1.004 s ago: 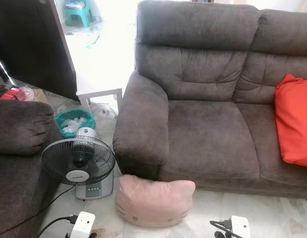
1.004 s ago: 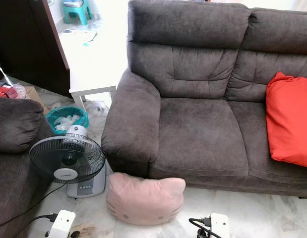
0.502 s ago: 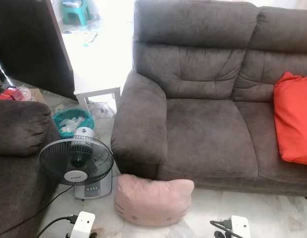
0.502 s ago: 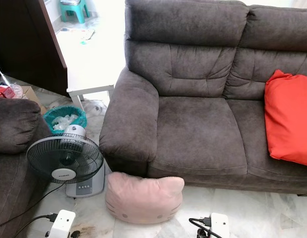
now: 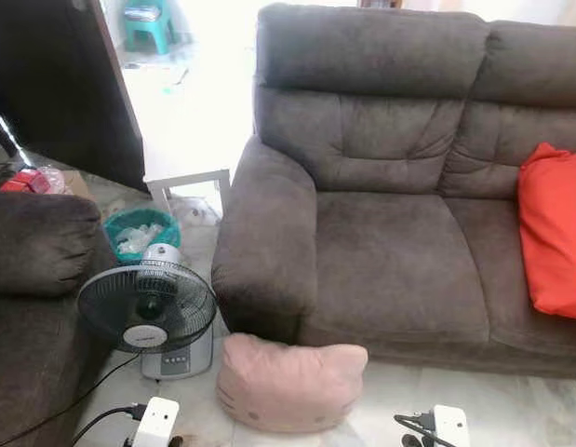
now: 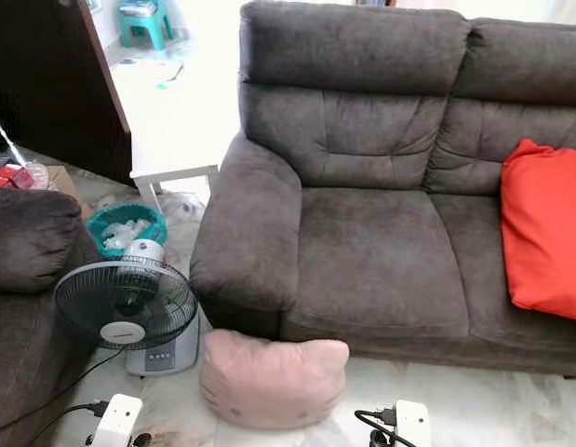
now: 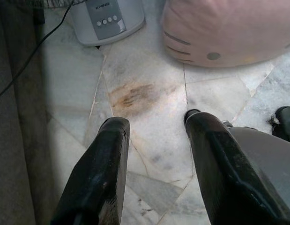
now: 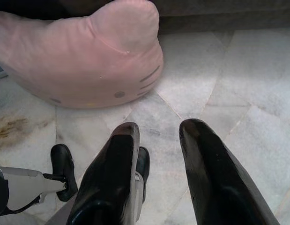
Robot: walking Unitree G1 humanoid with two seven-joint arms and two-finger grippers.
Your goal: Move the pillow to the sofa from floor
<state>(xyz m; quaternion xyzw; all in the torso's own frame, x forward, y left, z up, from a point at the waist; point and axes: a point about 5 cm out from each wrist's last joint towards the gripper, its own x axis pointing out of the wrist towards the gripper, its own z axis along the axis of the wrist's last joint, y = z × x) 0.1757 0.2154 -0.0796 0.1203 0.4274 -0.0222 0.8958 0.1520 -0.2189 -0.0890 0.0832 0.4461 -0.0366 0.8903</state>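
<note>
Pillow (image 5: 289, 383), pink and shaped like a cat's face with two ears, lay on the marble floor (image 5: 511, 410), touching the front base of the dark brown sofa (image 5: 390, 270) below its left armrest. Just beside the pillow stood a grey pedestal fan (image 5: 148, 307), its control base near the pillow's edge and a black cable running from it across the tiles. Behind the fan sat a teal basket (image 5: 139, 230) holding crumpled white bags, and past that a low white table (image 5: 190, 140). A red cushion (image 5: 555, 244) rested on the sofa's far seat, well apart from the pillow. Another dark armchair (image 5: 32, 279) stood at the left edge. The left gripper (image 7: 154, 126) hung over a brown stain on the tiles with its fingers spread apart and nothing between them, the pillow ahead of it. The right gripper (image 8: 159, 129) hovered above the floor likewise, fingers apart and empty, close to the pillow but not touching it.
</note>
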